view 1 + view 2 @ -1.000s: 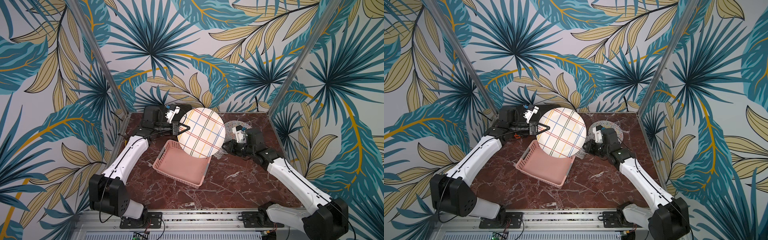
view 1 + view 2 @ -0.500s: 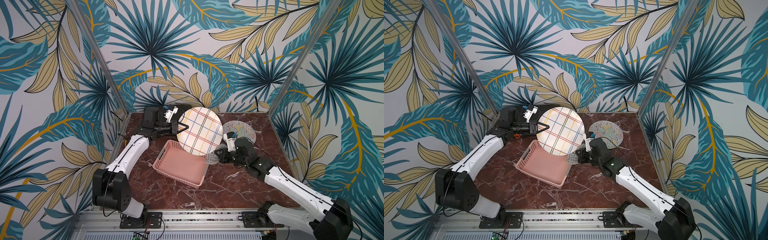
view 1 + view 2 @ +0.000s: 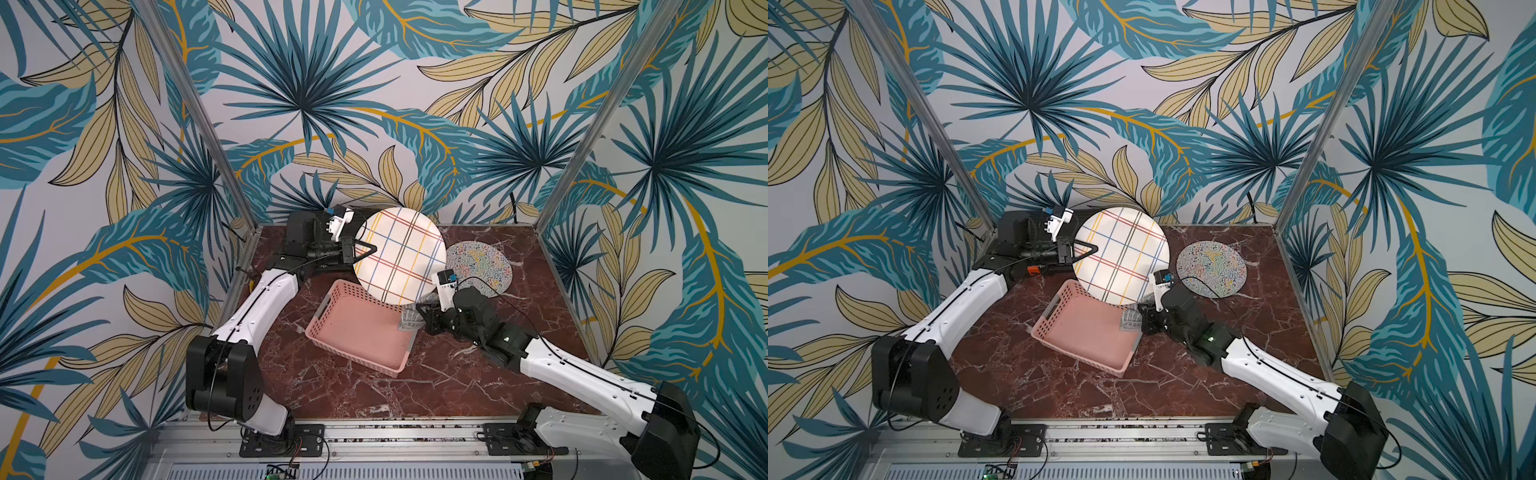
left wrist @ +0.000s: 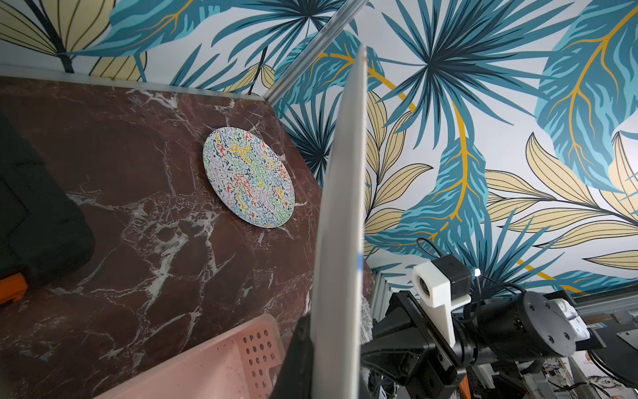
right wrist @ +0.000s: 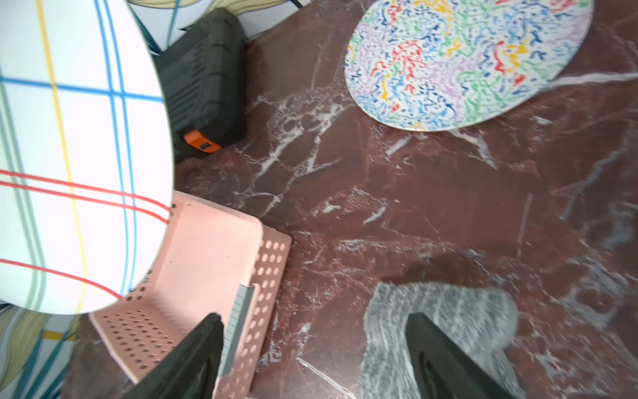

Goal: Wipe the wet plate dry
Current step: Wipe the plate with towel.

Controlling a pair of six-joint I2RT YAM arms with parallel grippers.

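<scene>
Change: carrying the grey cloth (image 5: 438, 305) away from the speckled plate (image 3: 478, 269), down to the right-hand corner of the pink basket (image 3: 359, 334); keeping the checked plate (image 3: 401, 254) in place.
Meaning: wiping along the plate's lower edge.
Left gripper (image 3: 371, 248): clamping the checked plate's rim, holding it tilted above the basket's far side.
Right gripper (image 5: 312, 317): closed, clamping the grey cloth between its fingers.
Plate against cloth: touching the cloth at the plate's lower edge.
</scene>
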